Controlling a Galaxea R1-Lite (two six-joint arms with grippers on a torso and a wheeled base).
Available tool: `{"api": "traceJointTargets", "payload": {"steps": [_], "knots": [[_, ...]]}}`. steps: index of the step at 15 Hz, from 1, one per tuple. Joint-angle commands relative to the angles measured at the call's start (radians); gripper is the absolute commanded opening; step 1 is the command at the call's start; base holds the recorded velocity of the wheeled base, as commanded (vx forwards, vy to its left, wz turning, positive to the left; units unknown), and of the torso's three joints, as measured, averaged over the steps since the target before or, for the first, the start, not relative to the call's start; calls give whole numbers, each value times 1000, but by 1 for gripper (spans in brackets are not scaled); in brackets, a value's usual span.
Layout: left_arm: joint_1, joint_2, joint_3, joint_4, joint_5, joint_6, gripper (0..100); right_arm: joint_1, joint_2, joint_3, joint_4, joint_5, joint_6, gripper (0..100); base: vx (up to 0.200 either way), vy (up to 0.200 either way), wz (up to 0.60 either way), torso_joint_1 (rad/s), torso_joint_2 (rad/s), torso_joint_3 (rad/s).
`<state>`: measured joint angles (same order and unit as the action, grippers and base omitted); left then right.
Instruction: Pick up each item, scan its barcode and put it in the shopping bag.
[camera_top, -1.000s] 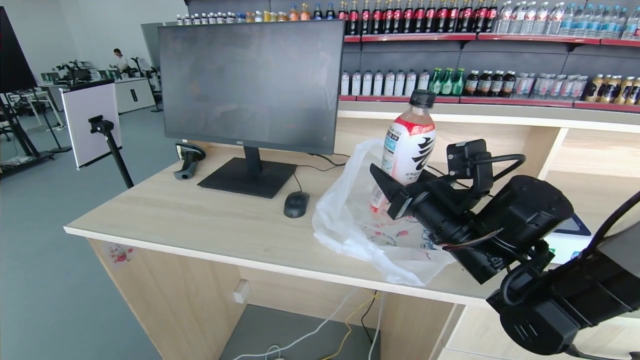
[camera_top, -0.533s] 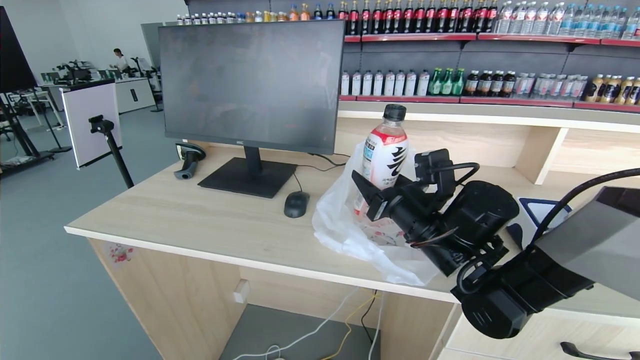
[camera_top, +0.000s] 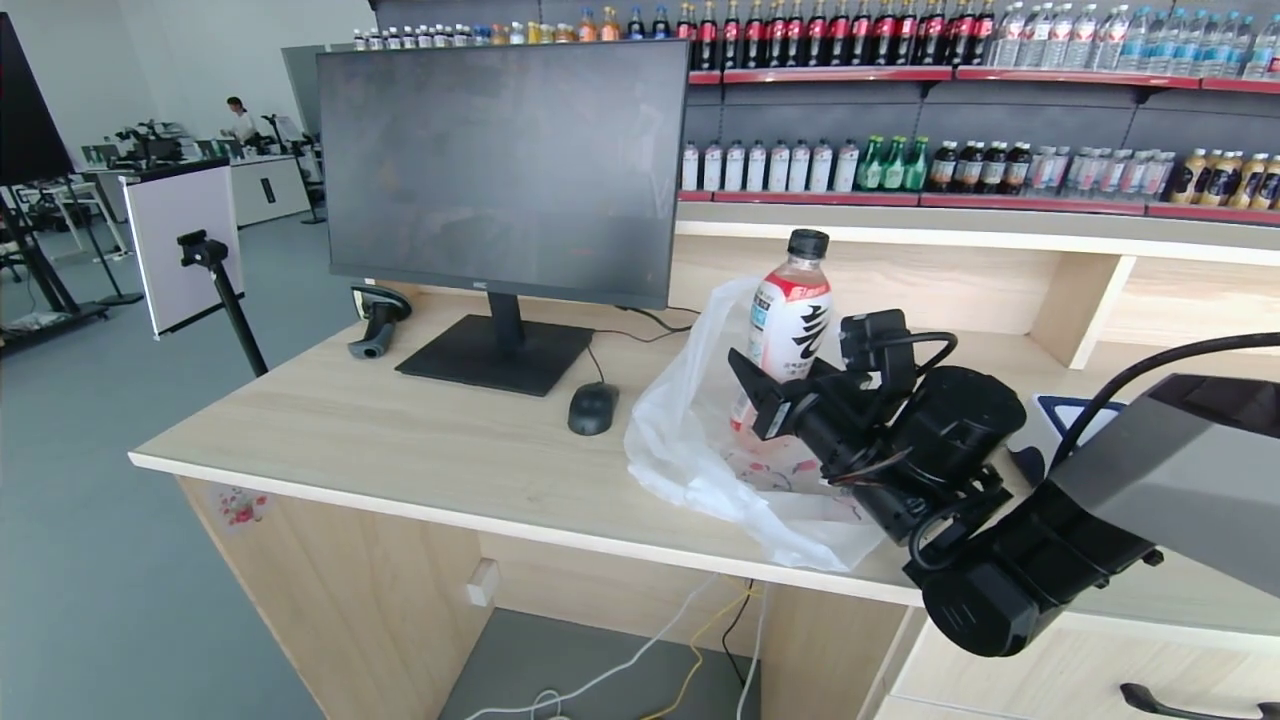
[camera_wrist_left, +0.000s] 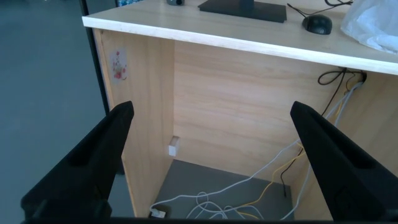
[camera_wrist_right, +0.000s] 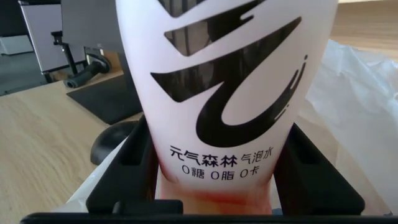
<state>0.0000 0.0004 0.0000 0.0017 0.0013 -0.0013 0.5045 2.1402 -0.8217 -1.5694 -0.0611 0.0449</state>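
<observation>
White-labelled drink bottle (camera_top: 790, 330) is hanging upright at the mouth of the shopping bag (camera_top: 690, 440), so the bagging step looks to be in hand.
The right gripper (camera_top: 790, 385) is clamping the bottle low on its body, one finger pressing on each side, and the bottle's foot is sitting behind the bag's thin translucent film; I cannot tell whether it is resting on the wooden counter (camera_top: 400, 430) yet. The handheld barcode scanner (camera_top: 375, 320) is lying well apart, beyond the monitor (camera_top: 500, 170) and the mouse (camera_top: 592, 408). The left gripper (camera_wrist_left: 211, 155) is idling low in front of the counter, jaws wide apart and holding nothing. Next, I reckon, the bottle is needing to go down until it stands, then a clean release and a withdrawal that is not dragging the floppy plastic along.
</observation>
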Motion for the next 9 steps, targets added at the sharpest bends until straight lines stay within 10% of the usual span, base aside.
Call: {"api": "traceJointTargets", "payload": {"steps": [1,9], "knots": [[0,0,0,0,0,0,100,0,15,3,-1,0,0,0,0,0,0,0,0,0],[0,0,0,0,0,0,100,2,21,42,-1,0,-3,0,0,0,0,0,0,0]]}}
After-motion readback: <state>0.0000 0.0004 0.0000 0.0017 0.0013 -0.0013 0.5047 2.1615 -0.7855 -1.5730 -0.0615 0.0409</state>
